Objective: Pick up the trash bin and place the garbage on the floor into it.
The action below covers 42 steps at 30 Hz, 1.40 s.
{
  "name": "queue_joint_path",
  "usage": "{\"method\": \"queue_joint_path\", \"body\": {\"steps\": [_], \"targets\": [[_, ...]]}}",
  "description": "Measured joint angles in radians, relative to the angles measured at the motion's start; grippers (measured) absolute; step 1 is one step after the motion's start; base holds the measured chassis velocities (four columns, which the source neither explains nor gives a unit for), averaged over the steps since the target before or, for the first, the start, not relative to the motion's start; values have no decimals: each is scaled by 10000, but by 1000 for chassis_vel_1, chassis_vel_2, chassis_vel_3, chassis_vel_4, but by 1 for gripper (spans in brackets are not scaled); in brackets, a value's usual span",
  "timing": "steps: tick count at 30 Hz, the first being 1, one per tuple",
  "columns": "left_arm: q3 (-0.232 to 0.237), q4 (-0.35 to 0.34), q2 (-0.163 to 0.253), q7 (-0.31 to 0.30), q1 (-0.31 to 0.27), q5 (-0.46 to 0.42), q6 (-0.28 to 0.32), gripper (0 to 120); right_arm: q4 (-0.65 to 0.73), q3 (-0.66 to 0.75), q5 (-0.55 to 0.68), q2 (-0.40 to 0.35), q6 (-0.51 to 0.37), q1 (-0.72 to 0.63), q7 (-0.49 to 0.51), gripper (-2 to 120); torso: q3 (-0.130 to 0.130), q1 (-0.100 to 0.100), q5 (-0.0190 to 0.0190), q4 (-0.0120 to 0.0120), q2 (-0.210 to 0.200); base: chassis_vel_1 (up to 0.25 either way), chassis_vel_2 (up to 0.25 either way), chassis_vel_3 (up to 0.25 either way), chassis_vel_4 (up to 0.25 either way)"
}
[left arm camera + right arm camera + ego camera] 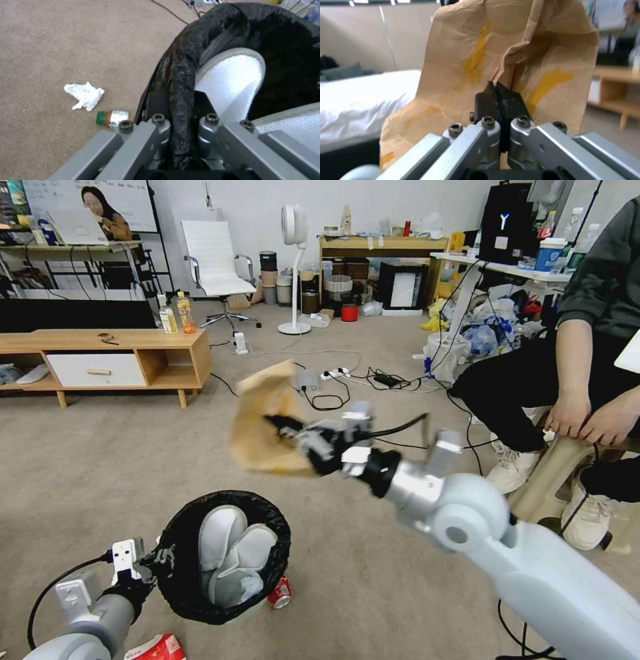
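The right claw (283, 425) was clenched on the paper bag (263, 417), held in the air beyond and above the bin (223, 553). The left claw (155, 565) pinched the bin's rim, a can (279, 593) just beside it on the floor (120, 460).

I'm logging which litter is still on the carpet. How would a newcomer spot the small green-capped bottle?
Start at the trash bin, lined with a black bag and held at its rim by the left gripper. On the floor just beside the bin lies the green-capped bottle on its side. Next to it is a crumpled white tissue; the bottle alone has a green cap and brownish contents.
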Motion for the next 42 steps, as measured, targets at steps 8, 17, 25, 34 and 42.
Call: {"method": "queue_joint_path", "body": {"steps": [8,17,25,34,42], "targets": [[164,71,-15,30,42,84,-52,4,80,-685,1229,575,-1846,762,2080,0,0,0,-1,1,0,0,0,0,0],[228,74,17,40,-1,114,-67,4,385,-708,2440,903,-3856,867,4354,0,-1,0,0,0,1,0,0,0,0],[226,64,12,44,-8,111,-69,4,620,-761,3238,862,-4658,534,5994,0,-1,0,0,0,0,0,0,0,0],[208,5,-14,46,-1,112,-74,4,674,-905,3331,815,-4646,374,6219,0,-1,0,0,0,0,0,0,0,0],[199,-8,-17,48,-2,111,-81,4,805,-1211,3407,836,-4608,260,6209,0,-1,0,0,1,0,0,0,0,0]]}}
